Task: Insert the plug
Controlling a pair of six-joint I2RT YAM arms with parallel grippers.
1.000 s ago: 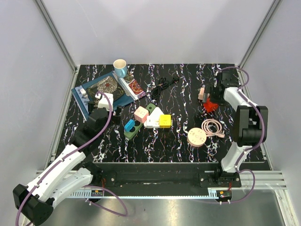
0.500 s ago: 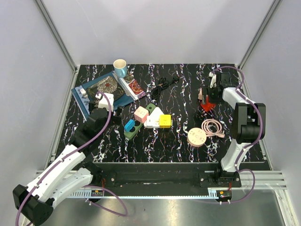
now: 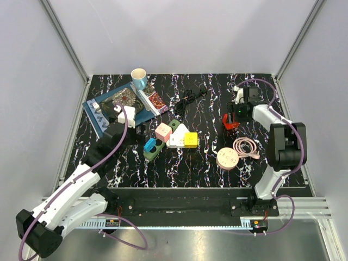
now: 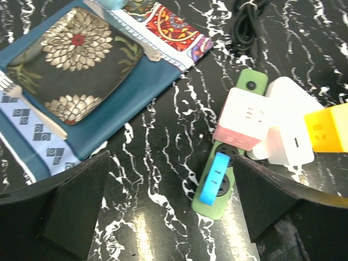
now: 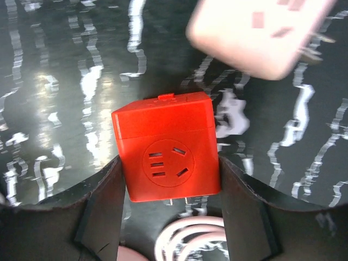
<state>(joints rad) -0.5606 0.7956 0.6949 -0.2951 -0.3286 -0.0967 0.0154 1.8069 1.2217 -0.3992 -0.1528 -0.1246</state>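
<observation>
We hold the red plug cube [image 5: 166, 147] clamped in the right gripper [image 5: 167, 169], well to the right of the green power strip [image 4: 211, 202], which lies diagonally under the wide-open left gripper [image 4: 171, 202].

One red plug [image 5: 166, 149], plus five more: pale [image 5: 261, 32], pink [image 4: 244, 117], blue [image 4: 215, 176], white [image 4: 291, 125], yellow [image 4: 329, 128]. One strip [image 4: 250, 84]. Two cables: black [image 3: 190, 98], pink [image 3: 246, 147]. One each: cup [image 3: 139, 76], plate [image 4: 76, 65], fork [image 4: 27, 106], disc [image 3: 227, 158], mat [image 4: 147, 92].

A floral plate [image 4: 76, 60] (fork [image 4: 32, 111] beside it) rests on a blue mat [image 4: 133, 100].
</observation>
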